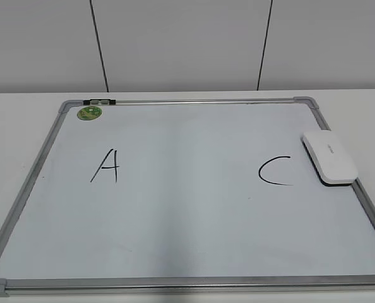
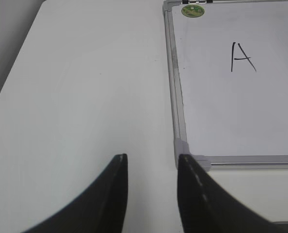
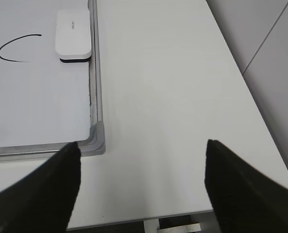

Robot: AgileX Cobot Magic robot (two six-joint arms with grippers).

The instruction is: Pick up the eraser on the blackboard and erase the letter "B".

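Exterior view – blackboard point(image 1: 175, 252), "A" point(image 1: 107, 166), "C" point(image 1: 274, 171), eraser point(image 1: 328, 158)

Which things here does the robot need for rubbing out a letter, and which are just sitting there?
For the job:
- flat white plastic eraser, lying at the board's right edge
- large white dry-erase board with silver frame
No B shows on it.

Just there:
- round green sticker
- black letter A
- black letter C
- white table

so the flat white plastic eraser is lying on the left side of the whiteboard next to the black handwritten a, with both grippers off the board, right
Not quite. The flat white plastic eraser lies at the right edge of the silver-framed whiteboard, beside the black handwritten C, not the A; the exterior view shows it. The left gripper is partly open and the right gripper is open, both off the board.
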